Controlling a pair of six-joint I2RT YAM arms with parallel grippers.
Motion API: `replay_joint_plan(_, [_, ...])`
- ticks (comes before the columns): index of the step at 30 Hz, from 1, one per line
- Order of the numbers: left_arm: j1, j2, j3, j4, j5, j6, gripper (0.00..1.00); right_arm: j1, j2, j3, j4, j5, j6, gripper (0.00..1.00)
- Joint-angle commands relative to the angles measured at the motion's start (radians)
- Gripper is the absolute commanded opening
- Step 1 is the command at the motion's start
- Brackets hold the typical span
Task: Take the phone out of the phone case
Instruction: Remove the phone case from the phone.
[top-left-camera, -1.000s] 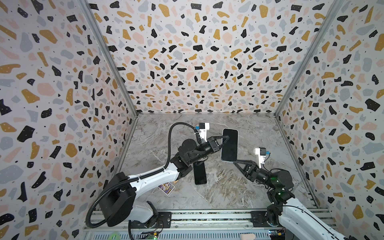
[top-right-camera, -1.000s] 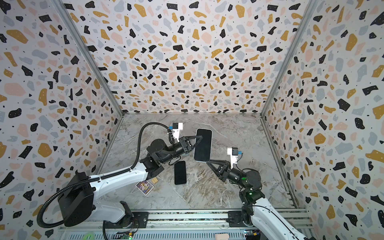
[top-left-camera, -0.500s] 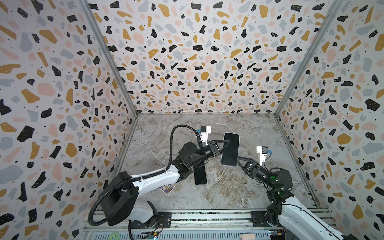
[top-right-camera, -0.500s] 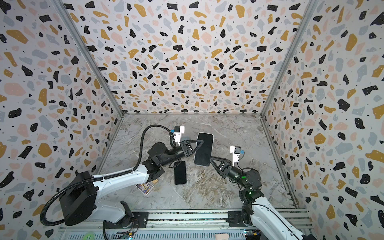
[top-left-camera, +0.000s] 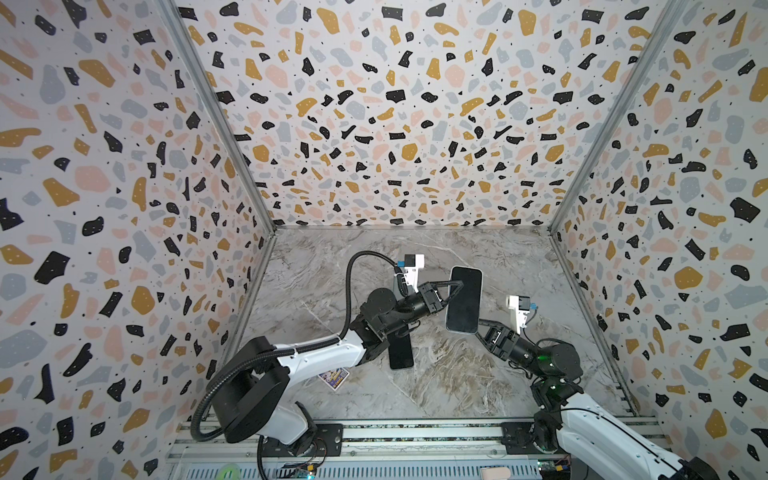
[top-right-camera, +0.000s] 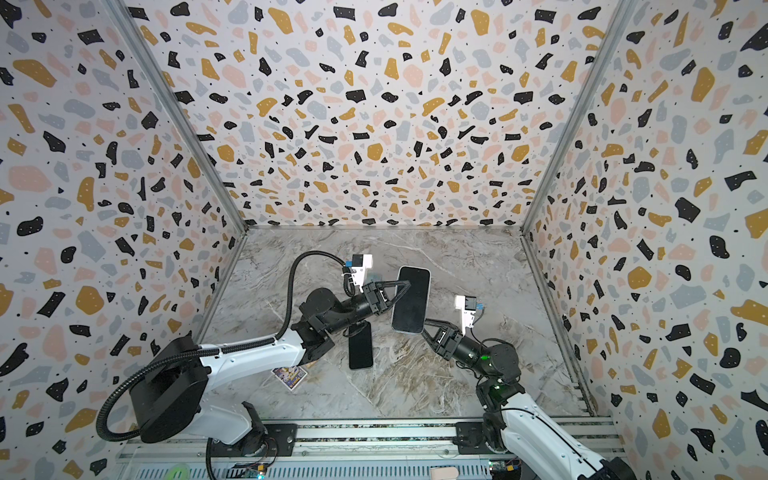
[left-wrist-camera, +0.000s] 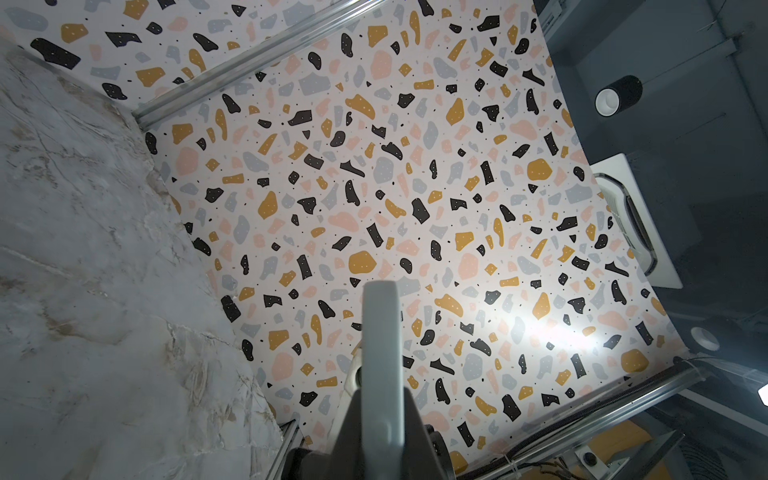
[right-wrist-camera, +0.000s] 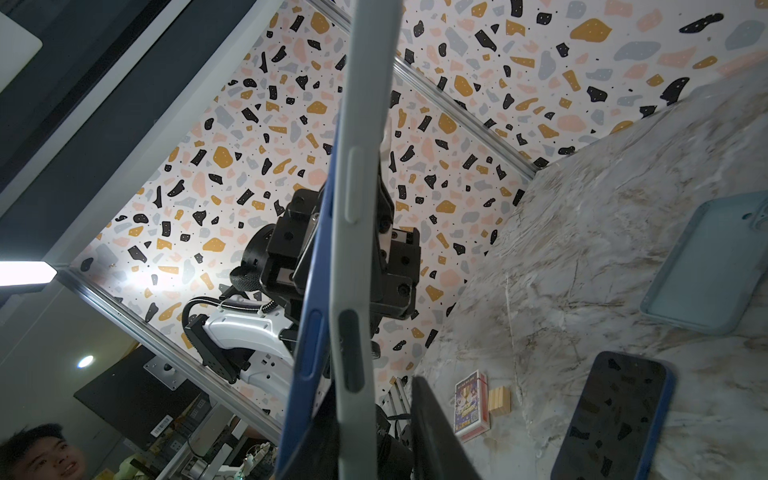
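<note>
A spare phone lies flat on the table, nearest. Beyond it, the right gripper straddles the lower end of the raised phone; whether it pinches is unclear. The left gripper clamps the grey phone case in midair, likely steadying it so the phone can be pried out.

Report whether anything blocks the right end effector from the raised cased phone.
Nothing visible does. The left end effector holds the cased phone off the table, its near end right at the right end effector. The other phone lies flat on the table, below.
</note>
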Motion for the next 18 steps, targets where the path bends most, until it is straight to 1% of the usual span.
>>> replay_joint_plan(1, [-0.003,-0.006,-0.013,0.109,-0.017,-0.001,0.00,0.009,-0.010,0.004,0.070,-0.013,0.002,0.20])
replay_joint_plan(9, [-0.004,0.000,-0.049,0.067,-0.061,0.018,0.00,0.010,-0.009,-0.016,0.088,-0.007,0.032,0.05])
replay_joint_plan(13, [-0.004,0.034,-0.070,0.082,-0.068,-0.007,0.00,0.006,-0.019,-0.024,0.078,0.009,0.046,0.00])
replay_joint_plan(14, [-0.004,0.042,-0.076,0.084,-0.073,-0.015,0.03,0.006,-0.021,-0.025,0.070,0.013,0.046,0.00])
replay_joint_plan(16, [-0.005,0.060,-0.088,0.106,-0.076,-0.041,0.14,0.005,-0.023,-0.035,0.080,0.024,0.049,0.00])
replay_joint_plan(17, [-0.004,0.072,-0.094,0.131,-0.075,-0.062,0.25,0.002,-0.020,-0.036,0.084,0.026,0.054,0.00])
replay_joint_plan(18, [-0.006,0.086,-0.100,0.158,-0.073,-0.079,0.30,0.001,-0.016,-0.039,0.095,0.025,0.056,0.00])
